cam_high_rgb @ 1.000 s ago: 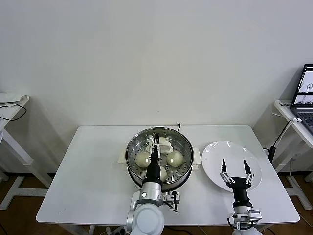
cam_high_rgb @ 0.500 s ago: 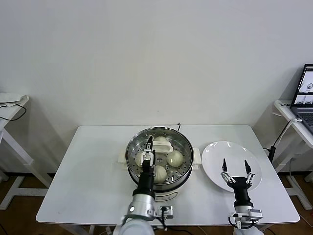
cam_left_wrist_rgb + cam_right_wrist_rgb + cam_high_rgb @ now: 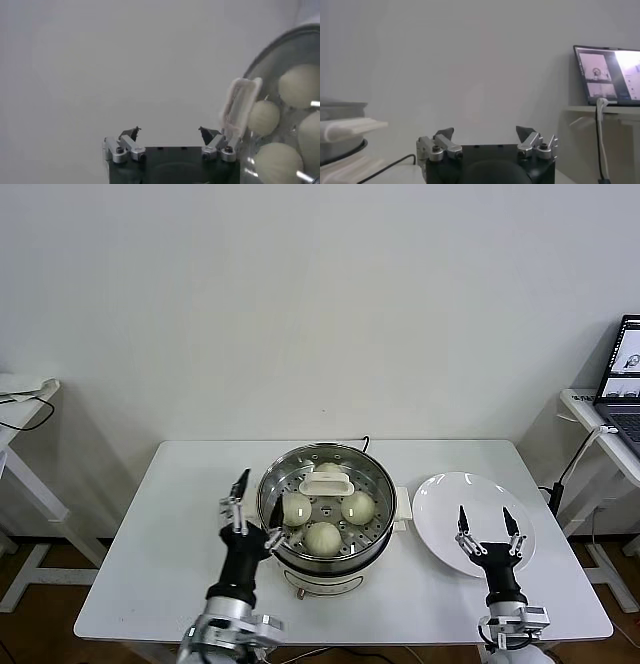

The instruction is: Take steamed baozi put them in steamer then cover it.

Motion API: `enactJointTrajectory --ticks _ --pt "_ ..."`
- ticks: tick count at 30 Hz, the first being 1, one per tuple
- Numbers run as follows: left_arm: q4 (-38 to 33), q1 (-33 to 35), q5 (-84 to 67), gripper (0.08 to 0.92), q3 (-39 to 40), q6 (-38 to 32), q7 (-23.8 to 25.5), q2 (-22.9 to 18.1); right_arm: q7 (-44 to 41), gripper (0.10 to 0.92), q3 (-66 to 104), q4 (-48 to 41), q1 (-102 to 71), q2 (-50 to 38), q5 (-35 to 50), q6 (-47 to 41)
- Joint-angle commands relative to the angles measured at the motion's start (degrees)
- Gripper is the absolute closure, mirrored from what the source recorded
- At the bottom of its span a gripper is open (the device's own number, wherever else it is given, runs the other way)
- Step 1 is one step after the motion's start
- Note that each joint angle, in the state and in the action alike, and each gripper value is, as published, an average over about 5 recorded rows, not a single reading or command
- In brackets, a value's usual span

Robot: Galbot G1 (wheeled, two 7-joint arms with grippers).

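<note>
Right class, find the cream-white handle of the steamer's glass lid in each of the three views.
Head view: lid handle lies flat at the far side of the steamer, above the baozi.
Left wrist view: the handle shows beside the gripper's finger, at the steamer's edge.
Right wrist view: the handle is out of view.
Shared landmark: the steamer.

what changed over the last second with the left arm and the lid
The left hand drew back off the cover and moved to the steamer's left, open and empty. The cover stayed on the steamer over the baozi. The right hand kept hovering open over the white plate.
</note>
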Motion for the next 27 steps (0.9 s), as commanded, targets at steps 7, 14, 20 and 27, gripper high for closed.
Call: enactJointTrajectory --ticks 7,14,20,27 --pt "7.98 6.31 -37.06 0.177 -17.93 -20.42 0.33 -5.33 -0.71 0.203 1.4 9.85 -3.44 0.02 1.38 -7.1" --pt "8.46 6.0 -38.86 0.177 -18.5 -20.78 1.16 -5.34 -0.5 0.203 1.3 11.82 -4.56 0.43 1.48 -7.49" --pt "8.33 5.89 -38.96 0.177 -19.01 -20.57 1.42 -5.54 -0.65 0.203 1.35 12.51 -5.42 0.45 1.22 -7.39" --pt "7.92 5.99 -39.1 0.177 -19.0 -20.21 1.59 -5.4 -0.62 0.203 1.24 13.16 -5.86 0.42 1.15 -7.7"
